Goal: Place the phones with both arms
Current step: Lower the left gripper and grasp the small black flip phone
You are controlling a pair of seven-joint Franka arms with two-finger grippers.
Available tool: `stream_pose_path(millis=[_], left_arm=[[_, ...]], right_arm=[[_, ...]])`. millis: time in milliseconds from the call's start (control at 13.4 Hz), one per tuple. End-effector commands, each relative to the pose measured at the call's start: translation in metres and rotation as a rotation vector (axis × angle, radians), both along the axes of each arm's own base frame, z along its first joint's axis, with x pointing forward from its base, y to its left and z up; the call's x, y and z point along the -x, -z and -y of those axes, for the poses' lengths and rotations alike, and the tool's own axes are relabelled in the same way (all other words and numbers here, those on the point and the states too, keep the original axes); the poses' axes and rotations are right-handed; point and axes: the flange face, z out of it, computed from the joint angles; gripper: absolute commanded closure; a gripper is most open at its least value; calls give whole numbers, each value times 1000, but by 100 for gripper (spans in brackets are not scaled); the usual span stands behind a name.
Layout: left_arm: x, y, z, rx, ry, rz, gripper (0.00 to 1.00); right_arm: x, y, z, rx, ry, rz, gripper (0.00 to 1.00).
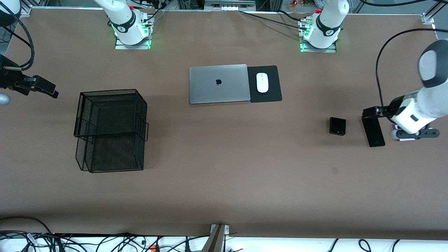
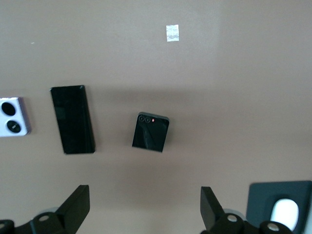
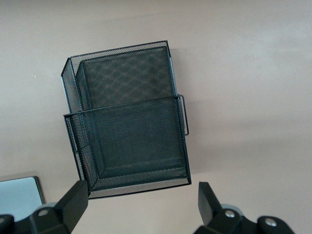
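Three phones lie toward the left arm's end of the table. The small squarish black phone (image 1: 337,126) (image 2: 150,132) lies beside the long slim black slab (image 1: 373,131) (image 2: 72,119). The lilac-white phone with two black circles (image 2: 13,117) lies beside the slab and only peeks out beneath the left hand in the front view (image 1: 399,137). My left gripper (image 1: 372,112) (image 2: 144,190) is open and empty, high over the phones. My right gripper (image 1: 45,87) (image 3: 141,185) is open and empty, in the air over the table beside the mesh basket.
A black wire-mesh two-tier basket (image 1: 109,91) (image 3: 117,51) stands toward the right arm's end. A shut silver laptop (image 1: 218,84) (image 3: 17,195) and a white mouse (image 1: 262,82) (image 2: 284,214) on a black pad (image 1: 273,75) lie mid-table near the bases.
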Motion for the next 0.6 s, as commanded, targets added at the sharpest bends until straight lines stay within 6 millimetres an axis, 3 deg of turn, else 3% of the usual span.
stream_pose_path(millis=[0,224,523], left_arm=[[16,42,4,-22,85,43,0],[35,90,21,-13,115,53,0],[57,143,21,-8,113,88,0]], right_arm=[[2,-8,-2,-9,15,11,0],[2,-8,-2,-9,15,11,0],[2,-8,-2,-9,15,13,0]])
